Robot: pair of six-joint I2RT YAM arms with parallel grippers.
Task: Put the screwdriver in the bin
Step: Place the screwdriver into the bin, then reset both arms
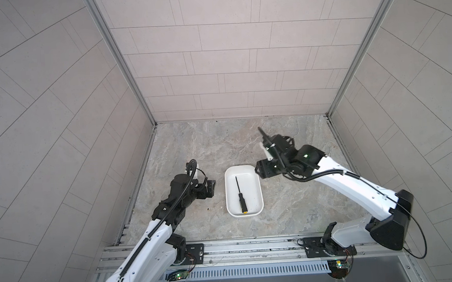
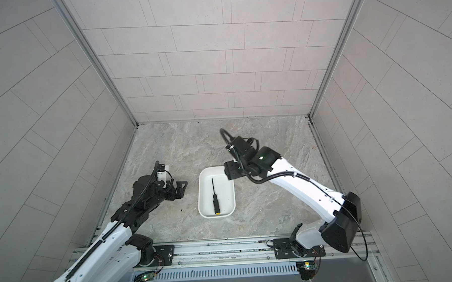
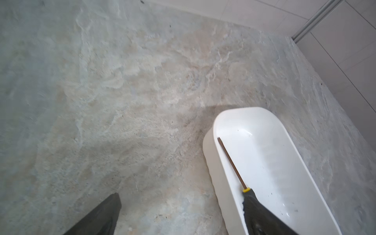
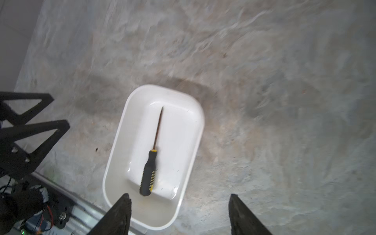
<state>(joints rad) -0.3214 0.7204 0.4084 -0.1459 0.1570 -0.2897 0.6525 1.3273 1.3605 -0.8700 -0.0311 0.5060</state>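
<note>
The screwdriver (image 1: 241, 196) (image 2: 214, 197) lies flat inside the white bin (image 1: 253, 192) (image 2: 227, 194), its yellow-capped handle toward the near end. In the right wrist view the screwdriver (image 4: 149, 173) rests free on the floor of the bin (image 4: 183, 126). My right gripper (image 4: 179, 195) (image 1: 260, 169) hangs open above the bin's far right corner, with nothing between its fingers. My left gripper (image 1: 211, 188) (image 3: 183, 193) stands open over the table just left of the bin (image 3: 274, 152). In the left wrist view one finger hides most of the handle, and mainly the shaft of the screwdriver (image 3: 232, 162) shows.
The bin sits mid-table on a grey stone-look surface (image 1: 288, 209). Tiled walls close in the back and both sides. A metal rail (image 1: 250, 248) with both arm bases runs along the near edge.
</note>
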